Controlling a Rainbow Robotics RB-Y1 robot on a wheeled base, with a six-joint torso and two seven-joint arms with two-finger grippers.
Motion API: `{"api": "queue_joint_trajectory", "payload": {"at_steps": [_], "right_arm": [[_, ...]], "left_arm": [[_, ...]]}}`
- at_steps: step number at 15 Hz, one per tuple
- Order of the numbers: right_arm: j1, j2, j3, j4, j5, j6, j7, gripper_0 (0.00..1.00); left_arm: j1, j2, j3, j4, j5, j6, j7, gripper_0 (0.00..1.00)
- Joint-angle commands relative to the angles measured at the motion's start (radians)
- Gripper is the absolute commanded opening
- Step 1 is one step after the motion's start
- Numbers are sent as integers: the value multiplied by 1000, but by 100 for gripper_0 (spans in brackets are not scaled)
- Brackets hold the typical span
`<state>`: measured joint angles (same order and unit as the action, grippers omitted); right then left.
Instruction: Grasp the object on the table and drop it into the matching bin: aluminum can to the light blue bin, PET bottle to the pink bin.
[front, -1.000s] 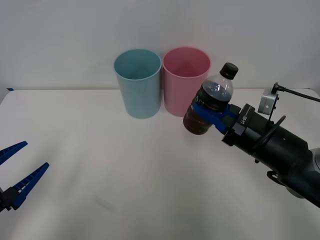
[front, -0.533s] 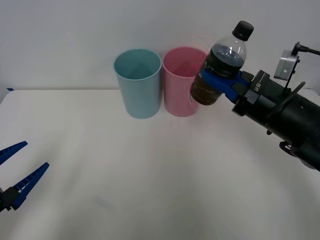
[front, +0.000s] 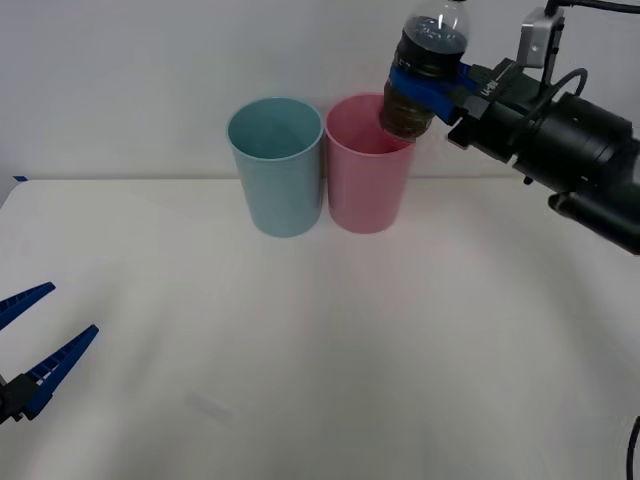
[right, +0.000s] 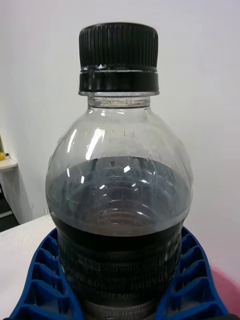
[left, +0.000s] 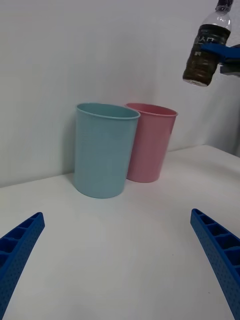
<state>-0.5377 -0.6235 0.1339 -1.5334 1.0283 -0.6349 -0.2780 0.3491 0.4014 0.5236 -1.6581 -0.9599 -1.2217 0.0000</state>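
My right gripper (front: 428, 88) is shut on the PET bottle (front: 422, 70), a small clear bottle with dark brown liquid and a black cap (right: 119, 50). It holds the bottle in the air just above the right part of the pink bin's (front: 367, 165) rim. The blue fingers (right: 45, 280) clasp the bottle's (right: 119, 210) dark label band. The light blue bin (front: 276, 165) stands beside the pink one on its left, on the white table (front: 320, 330). From the left wrist, the bottle (left: 205, 50) hangs higher than both bins (left: 150, 142). My left gripper (front: 35, 345) waits open at the table's near left.
The two bins stand touching near the table's back edge, against a plain white wall. The wide white tabletop (left: 130, 250) stretches in front of them. The right arm's black wrist (front: 560, 150) reaches in from the right.
My right gripper has lifted the bottle up and back toward the wall, from beside the pink bin to above its rim. The left arm has not moved.
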Motion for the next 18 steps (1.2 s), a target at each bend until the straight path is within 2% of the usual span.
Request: {"api": "queue_joint_trajectory", "payload": {"at_steps": [1,6,9,12,14,15,16,17,18], "right_arm": [[-94,33,16,125,56,-2,8,0],[-212,105,16,295,164,-2,17,0],[-260,128,16,384,193,0,28,0],[-263,128,16,391,216,15,36,1],[-262,130,16,391,225,15,37,8],[-262,131,16,391,225,15,37,16],[-260,134,16,391,225,15,37,32],[-260,140,16,391,225,21,39,81],[-260,146,16,391,225,29,45,100]], "left_arm": [[0,0,0,0,0,0,0,100],[0,0,0,0,0,0,0,100],[0,0,0,0,0,0,0,100],[0,0,0,0,0,0,0,100],[0,0,0,0,0,0,0,100],[0,0,0,0,0,0,0,100],[0,0,0,0,0,0,0,100],[0,0,0,0,0,0,0,100],[0,0,0,0,0,0,0,100]]}}
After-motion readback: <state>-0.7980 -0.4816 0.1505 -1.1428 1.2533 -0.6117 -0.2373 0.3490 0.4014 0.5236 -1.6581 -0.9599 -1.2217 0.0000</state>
